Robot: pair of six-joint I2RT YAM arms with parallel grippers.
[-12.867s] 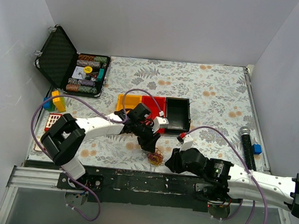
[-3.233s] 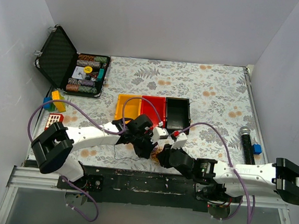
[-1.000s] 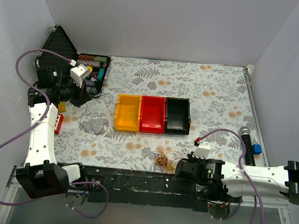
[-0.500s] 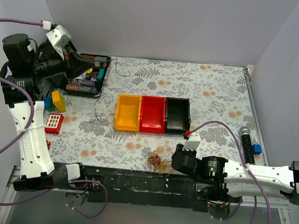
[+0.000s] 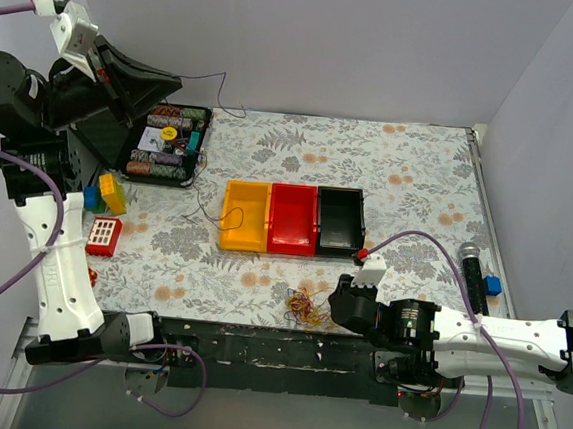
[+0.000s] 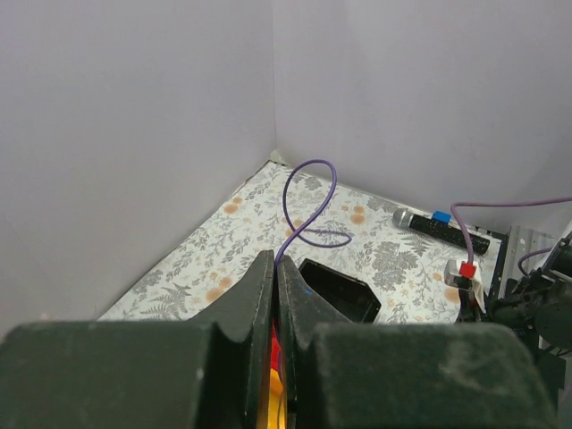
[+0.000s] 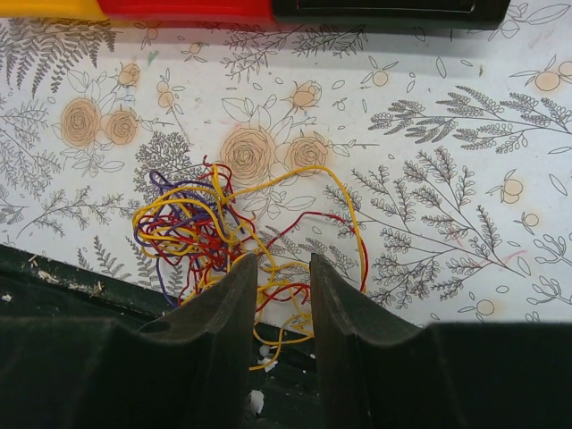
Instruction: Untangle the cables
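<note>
Lying at the near edge of the table (image 5: 420,176), the tangle (image 5: 304,304) of yellow, red and purple strands sits just under the right gripper (image 7: 277,268). Its jaws stand apart above a few loops without pinching them. One purple wire (image 6: 308,206) is lifted high at far left, clamped in the closed left gripper (image 6: 275,268). With the wire already clear of the tangle, a further pull would not drag the whole knot along or tip it off the edge. The thin wire could still slip free.
</note>
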